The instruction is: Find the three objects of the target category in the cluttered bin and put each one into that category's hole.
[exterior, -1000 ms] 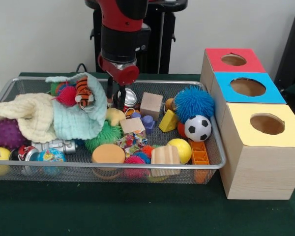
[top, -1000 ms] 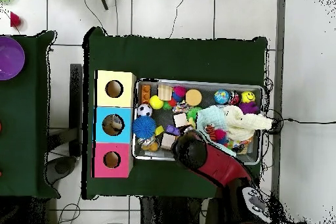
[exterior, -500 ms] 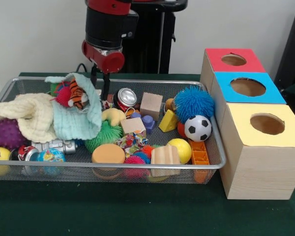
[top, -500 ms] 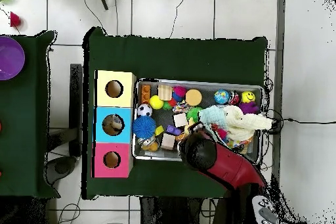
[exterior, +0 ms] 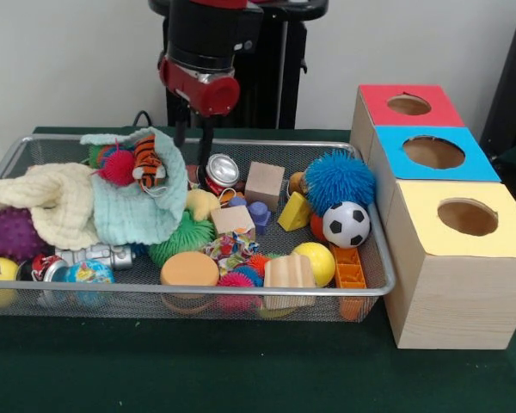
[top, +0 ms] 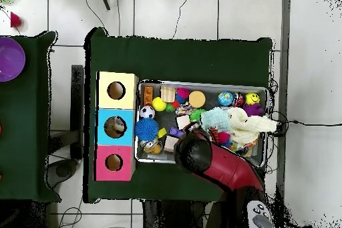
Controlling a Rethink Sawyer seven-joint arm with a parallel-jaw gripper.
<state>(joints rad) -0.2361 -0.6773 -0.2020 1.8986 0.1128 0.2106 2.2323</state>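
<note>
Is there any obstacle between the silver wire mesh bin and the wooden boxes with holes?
Nothing visible. The wooden boxes with coloured tops stand right beside the silver wire mesh bin, and their top holes are uncovered. The gripper hangs over the bin's far side.

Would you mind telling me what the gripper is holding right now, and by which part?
Nothing is held: the gripper hangs open and empty above the far side of the wire bin, just behind the crushed can.

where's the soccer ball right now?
Front view: the soccer ball lies at the bin's right end, just below the blue spiky ball, above the orange block.
</note>
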